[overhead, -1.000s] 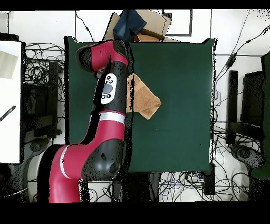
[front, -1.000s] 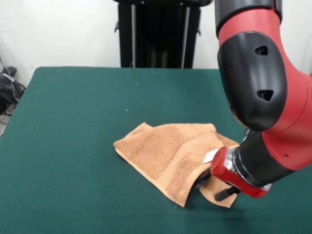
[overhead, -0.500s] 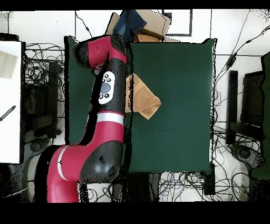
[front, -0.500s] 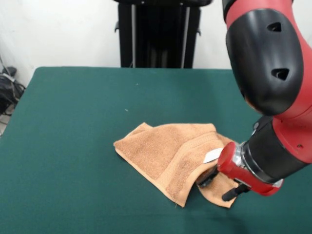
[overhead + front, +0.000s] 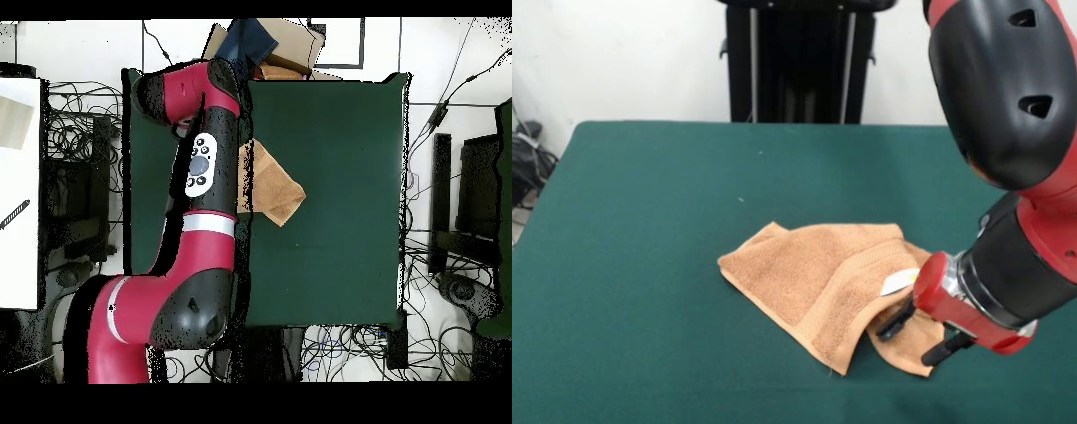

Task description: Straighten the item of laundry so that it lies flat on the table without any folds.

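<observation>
Since a second ago my red and black arm (image 5: 1006, 159) has drawn back from the dark green cloth table (image 5: 644, 265), its gripper (image 5: 923, 339) sliding off the folded tan terry towel (image 5: 812, 278). I see the two black fingers spread and empty beside the white tag (image 5: 899, 282). Retreating further risks leaving the flap doubled over.

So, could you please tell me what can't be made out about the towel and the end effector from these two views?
- Front view: the towel's right-hand edge sits behind the end effector, so whether anything is gripped cannot be told.
- Front view: the small white tag is too small to read.
- Overhead view: the red arm covers the end effector and the towel's left part.
- Both views: the towel's folded-under layers are hidden by its own top layer.
</observation>
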Available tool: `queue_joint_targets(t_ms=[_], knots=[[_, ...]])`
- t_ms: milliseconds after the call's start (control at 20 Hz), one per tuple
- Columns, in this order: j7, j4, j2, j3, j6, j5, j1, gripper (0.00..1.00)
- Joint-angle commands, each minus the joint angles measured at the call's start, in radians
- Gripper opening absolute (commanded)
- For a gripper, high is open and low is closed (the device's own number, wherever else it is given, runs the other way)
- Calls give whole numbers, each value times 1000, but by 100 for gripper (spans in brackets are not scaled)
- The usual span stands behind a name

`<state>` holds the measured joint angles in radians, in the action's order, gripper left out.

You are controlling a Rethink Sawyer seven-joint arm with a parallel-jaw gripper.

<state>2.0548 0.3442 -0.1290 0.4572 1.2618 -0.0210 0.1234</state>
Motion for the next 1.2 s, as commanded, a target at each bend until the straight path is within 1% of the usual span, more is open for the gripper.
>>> queue_joint_targets(t_ms=[50,300,650,850,1000,1050,1100,1200], knots=[[-265,-25,-84,-87,22,28,-52,100],[-313,-113,-144,-81,28,13,-87,100],[-323,-157,-186,-69,22,-11,-102,100],[-306,-130,-172,-66,17,-12,-92,100],[-295,-97,-153,-67,43,-17,-81,100],[-293,-86,-148,-63,124,-31,-78,100],[-298,-66,-133,-63,148,-33,-73,100],[-296,-71,-119,-53,163,-31,-69,100]])
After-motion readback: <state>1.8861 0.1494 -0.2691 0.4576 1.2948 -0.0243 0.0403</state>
